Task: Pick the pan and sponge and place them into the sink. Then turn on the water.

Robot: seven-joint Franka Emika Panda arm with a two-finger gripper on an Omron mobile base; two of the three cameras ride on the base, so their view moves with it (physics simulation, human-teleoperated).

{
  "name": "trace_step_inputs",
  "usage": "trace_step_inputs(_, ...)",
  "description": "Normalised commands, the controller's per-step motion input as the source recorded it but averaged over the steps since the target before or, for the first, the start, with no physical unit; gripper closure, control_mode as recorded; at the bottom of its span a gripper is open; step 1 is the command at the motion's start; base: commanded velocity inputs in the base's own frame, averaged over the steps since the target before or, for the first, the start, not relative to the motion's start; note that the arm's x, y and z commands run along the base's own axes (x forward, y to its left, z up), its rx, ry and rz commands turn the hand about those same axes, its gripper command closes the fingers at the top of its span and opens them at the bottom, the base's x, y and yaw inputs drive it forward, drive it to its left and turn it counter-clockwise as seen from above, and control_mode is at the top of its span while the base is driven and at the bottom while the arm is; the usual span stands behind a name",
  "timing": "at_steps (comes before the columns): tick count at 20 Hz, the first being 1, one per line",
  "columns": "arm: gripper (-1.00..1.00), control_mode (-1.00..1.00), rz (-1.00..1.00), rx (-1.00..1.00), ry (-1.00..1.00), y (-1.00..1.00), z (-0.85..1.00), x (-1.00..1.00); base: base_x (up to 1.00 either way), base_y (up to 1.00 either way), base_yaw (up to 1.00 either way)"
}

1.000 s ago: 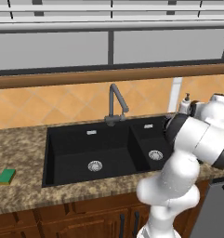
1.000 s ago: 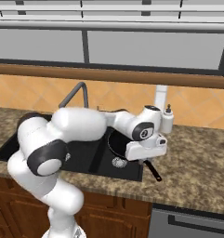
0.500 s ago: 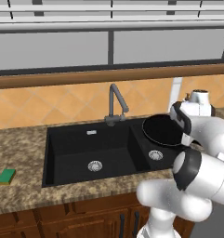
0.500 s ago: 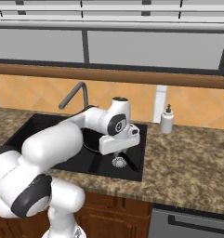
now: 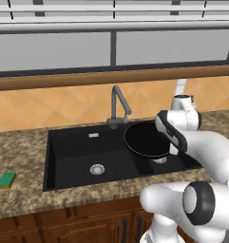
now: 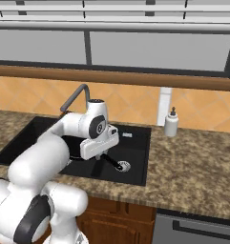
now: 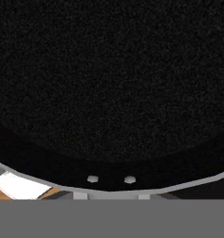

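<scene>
The fingertips are lying hidden behind the white hand in both base views, and in the hand view only two small pale marks are showing at the pan's near rim, so the finger spacing cannot be read directly. The pan's handle is partly covered by the hand in the right base view; only its dark end is projecting toward the drain.

The gripper is holding the pan at its handle side, closed on it. The pan is hanging tilted above the sink, over the divider between the large basin and the smaller one, just in front of the faucet. In the hand view the pan is spreading as a dark, grainy interior across nearly the whole frame.

The sponge is lying on the speckled granite counter, well apart from the sink on its left. A white soap dispenser is standing on the counter beside the sink's right edge. Orange tiles and a wide window are running behind the counter.
</scene>
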Motion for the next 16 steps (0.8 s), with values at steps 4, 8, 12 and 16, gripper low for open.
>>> trace_step_inputs(4, 1.00, -1.00, 0.24, 0.00, 0.00, 0.69, 0.00, 0.02, 0.00, 0.00, 0.00)
trace_step_inputs(8, 1.00, -1.00, 0.11, 0.00, 0.01, 0.74, 0.02, 0.08, 0.00, 0.00, 0.00)
trace_step_inputs(12, 1.00, -1.00, 0.06, 0.00, 0.02, 0.86, 0.00, 0.27, 0.00, 0.00, 0.00)
trace_step_inputs(16, 1.00, -1.00, 0.03, 0.00, 0.00, 0.79, 0.00, 0.21, 0.00, 0.00, 0.00)
